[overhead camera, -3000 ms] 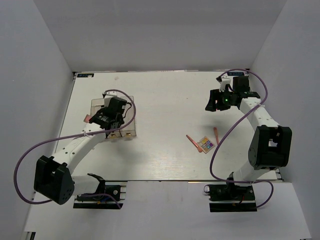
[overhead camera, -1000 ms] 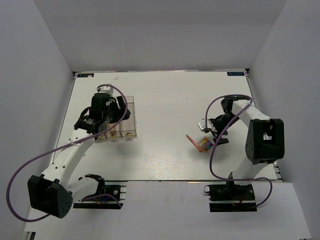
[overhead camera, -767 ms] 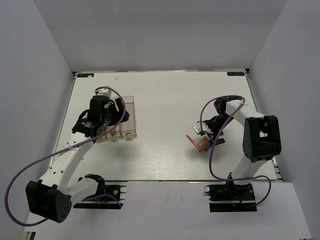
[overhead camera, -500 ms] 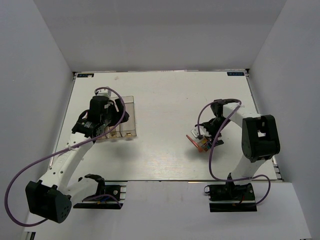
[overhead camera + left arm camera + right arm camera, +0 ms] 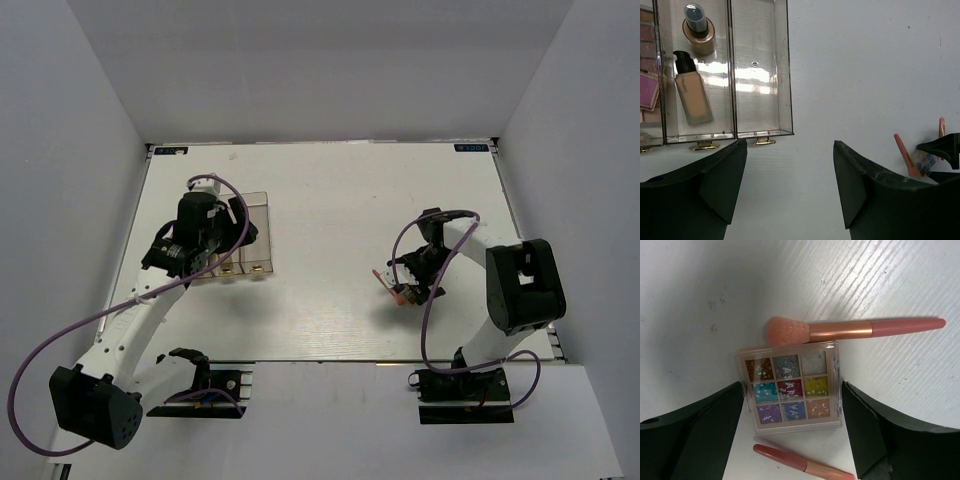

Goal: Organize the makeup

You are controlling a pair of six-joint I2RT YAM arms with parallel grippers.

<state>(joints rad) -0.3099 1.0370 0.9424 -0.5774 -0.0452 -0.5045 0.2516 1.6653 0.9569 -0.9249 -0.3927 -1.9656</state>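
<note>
1. The right gripper has been brought from the upper right of the top view down to the lower right of centre. Its jaws are held wide apart and nothing is gripped.
2. The palette is now framed between the two fingers in the middle of the right wrist view. No contact can be made out. A grasp of the palette is therefore judged to be the step in hand, with the carry to the box not yet begun.
3. The left gripper is held over the near edge of the box, at the left of the top view. Its jaws are apart and empty.
4. The palette is square and clear-cased, with nine glittery pans in three rows. It lies flat on the table.
5. A brush lies along the palette's upper edge, bristles to the left. A second brush lies just below its lower edge.
6. Two bottles are already stored in the box's middle compartment, one lying and one upright. Flat palettes are seen in its left one.
</note>
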